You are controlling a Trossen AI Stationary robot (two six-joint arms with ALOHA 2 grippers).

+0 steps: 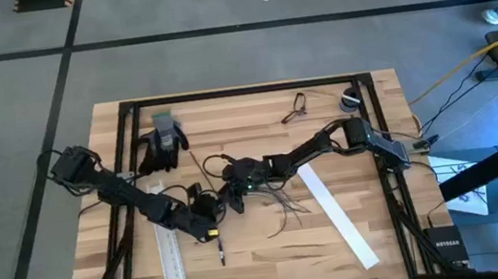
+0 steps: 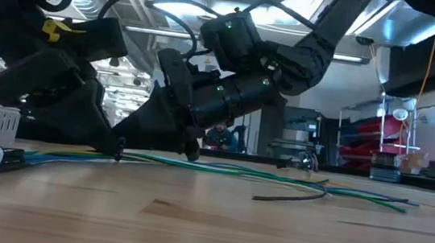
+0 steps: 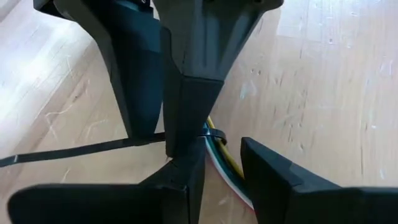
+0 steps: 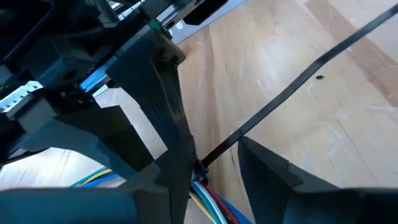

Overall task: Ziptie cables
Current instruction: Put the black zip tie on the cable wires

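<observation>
The cables (image 1: 276, 198) lie along the table's middle as a bunch of thin coloured and dark wires (image 2: 276, 176). A black zip tie (image 4: 298, 74) circles the bunch, and its long tail (image 3: 81, 149) trails off over the wood. My left gripper (image 1: 208, 210) comes from the left and my right gripper (image 1: 234, 188) from the right. They slant down toward each other, and their tips meet at the tie. Each is closed to a narrow gap with the bunch in it. My left gripper has the cables (image 3: 225, 160) between its two fingers just beside the tie's head (image 3: 214, 134). The fingers slant down from the table's left and lie along the bunch, which rests on the table. My right gripper has the cables (image 4: 208, 199) between its two fingers, right at the spot where the strap meets the bunch (image 4: 200, 167). It slants down from the table's right, along the bunch. Whether a finger also touches the tie, I cannot tell.
A pair of dark gloves (image 1: 162, 141), glasses (image 1: 295, 106) and a small round object (image 1: 350, 100) lie at the far side. Long white strips lie at the near right (image 1: 336, 215) and near left (image 1: 171, 265). A dark pen-like stick (image 1: 221, 249) lies near the left gripper.
</observation>
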